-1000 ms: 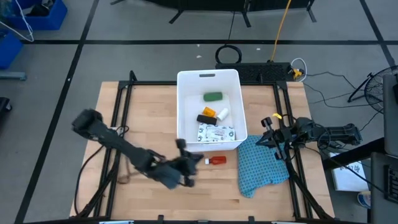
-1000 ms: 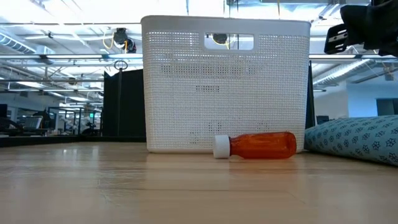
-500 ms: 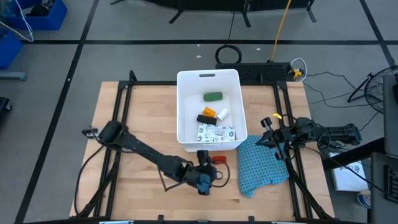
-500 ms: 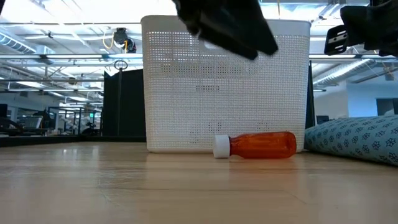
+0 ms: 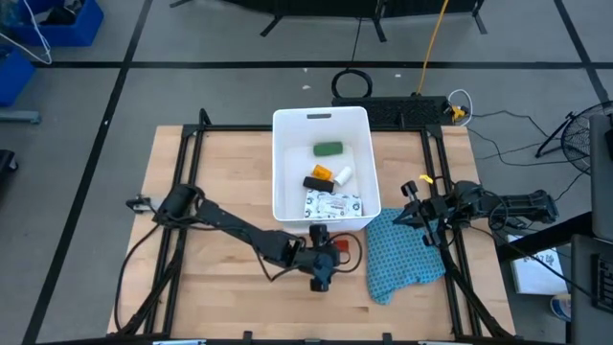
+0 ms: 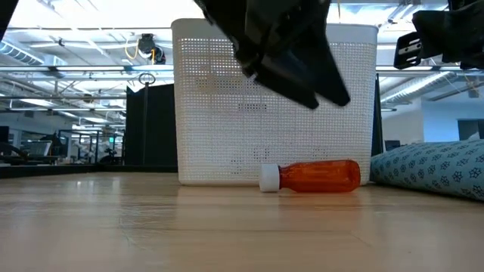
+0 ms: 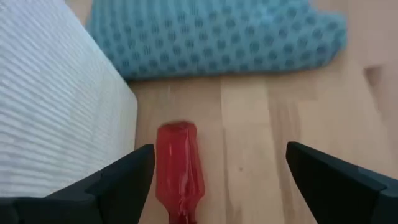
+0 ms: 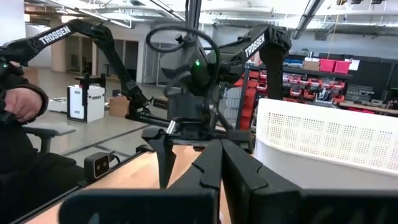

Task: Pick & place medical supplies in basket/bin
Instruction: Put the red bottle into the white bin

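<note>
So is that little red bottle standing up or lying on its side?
Lying on its side: the small red bottle rests lengthwise on the table, white cap sideways, just outside the white tub.

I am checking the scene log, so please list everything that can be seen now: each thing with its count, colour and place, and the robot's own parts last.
basket: one, white, on the table's far middle.
green bar: one, green, in the basket, far part.
orange piece: one, orange, in the basket, middle.
black block: one, black, in the basket, beside the orange piece.
small white bottle: one, white, in the basket, right of the orange piece.
flat packet: one, white-green, in the basket, near end.
small red bottle: one, red with white cap, lying on the table just in front of the basket.
cloth: one, blue-teal patterned, on the table right of the red bottle.
table: one, light wood.
left gripper: fingers open, over the red bottle.
right gripper: waits at the table's right edge.
</note>
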Robot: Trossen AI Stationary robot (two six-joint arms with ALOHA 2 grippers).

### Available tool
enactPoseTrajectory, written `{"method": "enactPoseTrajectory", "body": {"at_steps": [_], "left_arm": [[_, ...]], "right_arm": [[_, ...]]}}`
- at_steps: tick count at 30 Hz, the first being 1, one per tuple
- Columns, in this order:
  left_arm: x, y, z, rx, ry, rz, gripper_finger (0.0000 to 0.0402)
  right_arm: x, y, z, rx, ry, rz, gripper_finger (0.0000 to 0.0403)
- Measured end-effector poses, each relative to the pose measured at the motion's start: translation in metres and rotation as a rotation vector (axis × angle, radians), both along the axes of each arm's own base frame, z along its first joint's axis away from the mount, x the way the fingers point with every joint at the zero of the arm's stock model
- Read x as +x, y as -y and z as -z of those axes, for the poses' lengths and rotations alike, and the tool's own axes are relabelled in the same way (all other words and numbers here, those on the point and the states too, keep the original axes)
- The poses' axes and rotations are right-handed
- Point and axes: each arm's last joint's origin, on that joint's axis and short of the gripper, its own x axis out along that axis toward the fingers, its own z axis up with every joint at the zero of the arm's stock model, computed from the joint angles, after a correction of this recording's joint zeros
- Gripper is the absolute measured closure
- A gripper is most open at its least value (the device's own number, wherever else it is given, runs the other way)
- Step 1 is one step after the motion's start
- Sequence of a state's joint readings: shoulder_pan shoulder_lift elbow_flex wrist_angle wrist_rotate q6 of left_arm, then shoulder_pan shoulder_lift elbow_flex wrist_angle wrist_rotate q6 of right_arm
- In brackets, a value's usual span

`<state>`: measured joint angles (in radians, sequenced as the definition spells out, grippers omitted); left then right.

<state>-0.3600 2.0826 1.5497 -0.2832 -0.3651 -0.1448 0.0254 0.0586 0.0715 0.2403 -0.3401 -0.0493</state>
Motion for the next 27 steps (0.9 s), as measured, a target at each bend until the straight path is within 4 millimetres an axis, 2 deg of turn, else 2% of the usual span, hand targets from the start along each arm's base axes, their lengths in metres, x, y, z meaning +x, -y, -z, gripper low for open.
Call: {"method": "enactPoseTrajectory", "body": {"at_steps": [14,21,24,27], "left_arm": [[0.02,-0.027,0.054,-0.032,-0.094,-0.064,0.0034],[0.023,-0.034,0.061,-0.062,-0.109,-0.041,0.0035],[0.023,-0.034,0.061,-0.071,-0.115,-0.018,0.0053],[0.023,-0.033,0.061,-0.092,-0.118,-0.005,0.0095]], "right_arm": [[0.001,0.0,0.001,-0.014,-0.01,0.004,0.0403],[0.001,0.0,0.001,-0.017,-0.01,0.005,0.0403],[0.001,0.0,0.001,-0.017,-0.01,0.005,0.0403],[0.001,0.0,0.001,-0.017,-0.01,0.005,0.0403]]}}
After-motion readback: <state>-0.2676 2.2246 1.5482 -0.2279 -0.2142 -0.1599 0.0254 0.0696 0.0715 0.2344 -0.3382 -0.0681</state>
